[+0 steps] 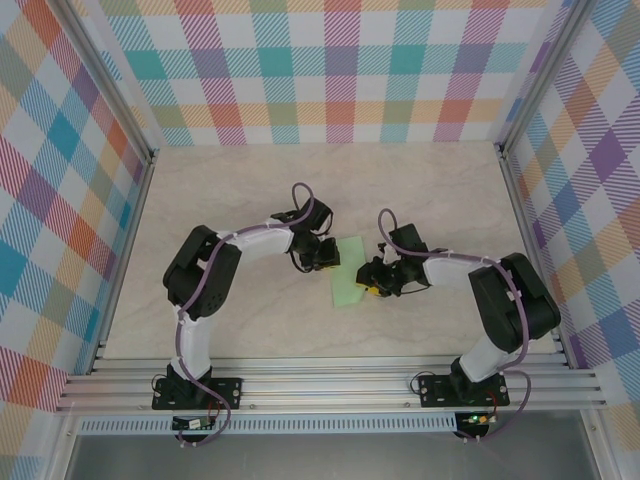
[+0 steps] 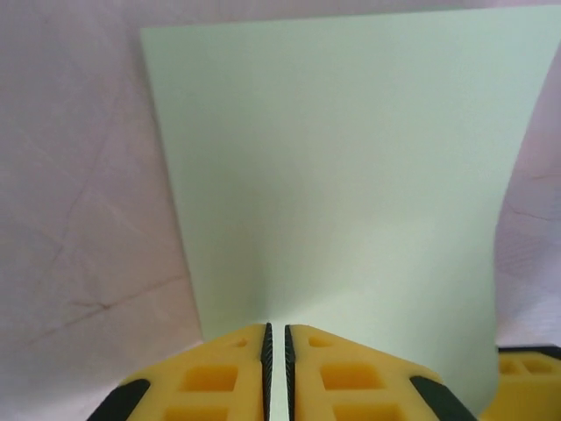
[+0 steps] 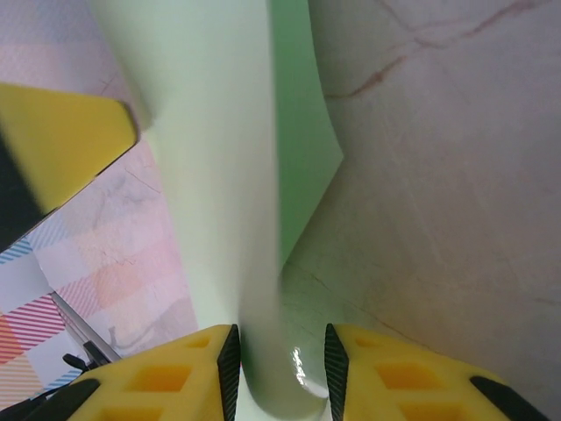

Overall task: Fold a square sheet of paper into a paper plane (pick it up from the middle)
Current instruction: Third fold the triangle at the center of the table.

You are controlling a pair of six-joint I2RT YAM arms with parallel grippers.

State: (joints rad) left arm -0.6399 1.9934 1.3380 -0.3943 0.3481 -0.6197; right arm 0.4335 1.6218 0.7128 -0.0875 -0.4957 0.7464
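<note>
Top view: we see the sheet (image 1: 348,272) near the middle of the table (image 1: 250,190), with the left gripper (image 1: 322,255) at its left edge and the right gripper (image 1: 375,283) at its right edge.
Left wrist view: the sheet spreads away from us, pale green and smooth, and its right side curls upward. Some of it shows in the thin slit between the fingers.
Left fingers: almost together, with paper showing in the slit. We cannot tell whether they pinch it or merely stand beside it.
Right wrist view: one part of the sheet rises and bends over into a rounded loop, and a darker green part lies on the table beyond.
Right fingers: partly apart, one on either side of that loop and close against it. We cannot tell whether they press it.
Why placed so: squeezing the bend would flatten it into a crease.
Stage: early folding, in our judgement.
</note>
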